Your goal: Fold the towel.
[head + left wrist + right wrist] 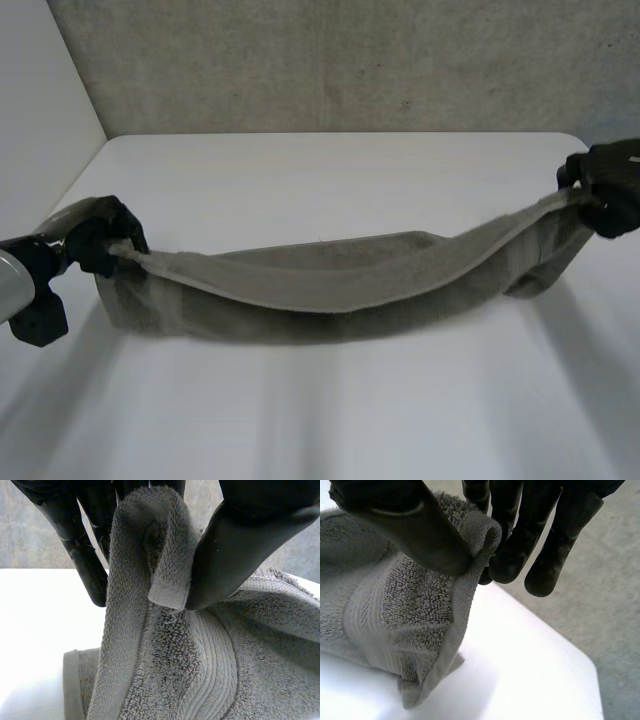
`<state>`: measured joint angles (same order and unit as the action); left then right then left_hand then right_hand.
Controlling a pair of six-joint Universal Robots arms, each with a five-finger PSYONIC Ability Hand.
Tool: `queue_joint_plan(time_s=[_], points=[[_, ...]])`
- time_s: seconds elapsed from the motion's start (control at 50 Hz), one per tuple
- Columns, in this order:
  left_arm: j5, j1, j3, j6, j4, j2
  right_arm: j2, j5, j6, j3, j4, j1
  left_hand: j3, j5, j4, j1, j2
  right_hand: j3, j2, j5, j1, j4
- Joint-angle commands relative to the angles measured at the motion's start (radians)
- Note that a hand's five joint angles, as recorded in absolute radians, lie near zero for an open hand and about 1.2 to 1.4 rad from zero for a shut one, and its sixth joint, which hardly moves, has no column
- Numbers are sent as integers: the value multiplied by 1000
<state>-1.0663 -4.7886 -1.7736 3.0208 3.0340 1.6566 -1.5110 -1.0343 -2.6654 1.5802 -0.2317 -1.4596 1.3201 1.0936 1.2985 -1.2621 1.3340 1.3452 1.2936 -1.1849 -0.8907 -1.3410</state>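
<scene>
- The white worktop (pixel 330 180) carries nothing but the towel (pixel 330 285). Behind it rises a grey speckled wall (pixel 350 60), with a paler wall at the robot's left side.
- Nothing lies between the two hands apart from the towel itself. The worktop in front of it is bare and crossed by soft shadows.
- The left arm (pixel 20 280) reaches in low at the near left edge of the worktop. The right hand (pixel 605 190) is farther back, near the far right corner.
- The grey terry towel is stretched lengthwise between the hands as a long doubled band that sags in the middle. Its lower edge seems to rest on the worktop at the left end and along the middle, while the right end rises to the hand.
- The left hand (pixel 100 240) pinches the towel's left end. In the left wrist view a hemmed corner is folded over and clamped between the thumb (pixel 240 545) on one side and the fingers (pixel 85 555) on the other, and the rest of the cloth falls below the fingertips to the worktop.
- The right hand pinches the right end the same way. In the right wrist view the thumb presses a rolled edge of towel against the curled fingers, and the cloth hangs beneath the palm with its lowest corner at or just above the worktop; I cannot tell which.
- A woven band and a plain hem run across the towel near each held end.
</scene>
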Motion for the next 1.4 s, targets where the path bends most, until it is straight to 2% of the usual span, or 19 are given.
queue_joint_plan(time_s=[0.02, 0.1, 0.14, 0.2, 0.32, 0.4, 0.66, 0.74, 0.76, 0.78, 0.8, 0.82, 0.84, 0.86, 0.88, 0.9, 1.02, 1.28, 1.4], points=[[-4, 4, 52, 0, 14, 100, 153, -12, 28, -23, 8, -8, 76, 128, 98, -134, 62, 51, 103, -37, -506, -55], [-14, 19, 111, 0, 22, 163, 286, -47, 6, -107, 9, -43, 76, 128, 98, -134, 62, 51, 103, -37, -506, -55], [-17, 30, 196, -11, 23, 266, 332, -62, -8, -136, 17, -65, 76, 128, 98, -134, 62, 51, 103, -37, -506, -55], [-20, 33, 262, -17, 23, 339, 409, -92, -47, -198, 34, -88, 76, 128, 98, -134, 62, 51, 103, -37, -506, -55], [-60, 44, 350, -17, 25, 442, 520, -147, -116, -296, 78, -107, 76, 128, 98, -134, 62, 51, 103, -37, -506, -55], [-119, 46, 456, -19, 23, 541, 572, -208, -134, -360, 118, -131, 76, 128, 98, -134, 62, 51, 103, -37, -506, -55], [-138, 59, 548, -17, 23, 621, 666, -302, -125, -445, 150, -176, 74, 126, 95, -132, 60, 51, 103, -37, -506, -55], [-156, 62, 557, -17, 23, 634, 695, -314, -120, -456, 147, -182, -17, 35, 4, -41, -31, 51, 103, -37, -506, -55], [-159, 64, 557, -19, 23, 637, 695, -314, -120, -456, 147, -182, -244, -192, -222, 186, -258, 51, 103, -37, -506, -55], [-161, 64, 557, -19, 23, 641, 701, -316, -120, -454, 147, -183, -665, -613, -643, 607, -679, -26, 25, 41, -428, 22], [-161, 64, 557, -19, 23, 641, 701, -316, -120, -454, 147, -183, -669, -617, -647, 611, -683, -27, 24, 41, -427, 23], [-162, 64, 556, -16, 23, 643, 706, -316, -120, -456, 147, -188, -1108, -1056, -1086, 1050, -1122, -466, -414, 480, 12, 462], [-162, 65, 554, -17, 22, 643, 709, -317, -120, -457, 149, -192, -1136, -1084, -1114, 1078, -1150, -930, -878, 944, 475, 925], [-162, 65, 554, -17, 22, 643, 709, -317, -120, -457, 149, -192, -1136, -1084, -1114, 1078, -1150, -934, -883, 949, 480, 930], [-162, 65, 554, -20, 22, 641, 709, -319, -120, -459, 149, -194, -1142, -1090, -1120, 1084, -1156, -1117, -1066, 1132, 663, 1113], [-162, 65, 554, -20, 22, 641, 709, -319, -120, -460, 149, -194, -1142, -1090, -1120, 1084, -1156, -1171, -1119, 1185, 716, 1166], [-164, 64, 551, -22, 20, 620, 687, -317, -122, -463, 146, -194, -1139, -1087, -1117, 1081, -1153, -1171, -1119, 1185, 716, 1166], [-162, 56, 437, -19, 31, 420, 433, -317, -134, -421, 147, -180, -1139, -1087, -1117, 1081, -1153, -1171, -1119, 1185, 716, 1166], [-182, 42, 393, -14, 63, 331, 385, -317, -133, -417, 157, -180, -1115, -1063, -1094, 1057, -1129, -1171, -1119, 1185, 716, 1166]])
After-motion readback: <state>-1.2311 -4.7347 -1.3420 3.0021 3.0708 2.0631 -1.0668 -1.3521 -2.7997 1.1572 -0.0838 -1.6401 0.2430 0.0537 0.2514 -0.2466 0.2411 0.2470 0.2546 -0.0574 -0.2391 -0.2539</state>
